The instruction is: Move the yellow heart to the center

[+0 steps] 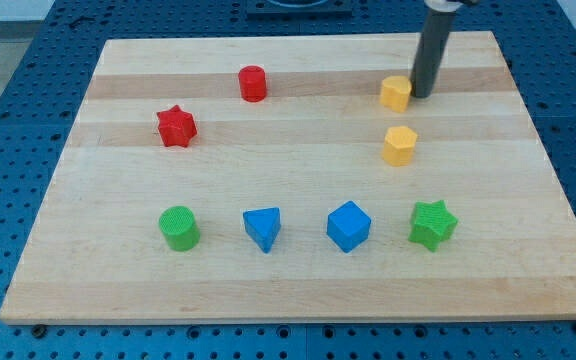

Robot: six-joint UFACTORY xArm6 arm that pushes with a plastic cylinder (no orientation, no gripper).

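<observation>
Two yellow blocks sit at the view's upper right. The upper one (396, 92) looks like the yellow heart, though its shape is hard to make out. The lower one (399, 145) looks like a hexagon. My tip (420, 95) rests on the board right beside the upper yellow block, touching or almost touching its right side. The dark rod rises from there to the view's top edge.
A red cylinder (253, 83) and a red star (177, 126) lie at the upper left. Along the bottom stand a green cylinder (179, 227), a blue triangle (262, 227), a blue cube (348, 225) and a green star (433, 223). The wooden board (298, 285) ends near all the view's sides.
</observation>
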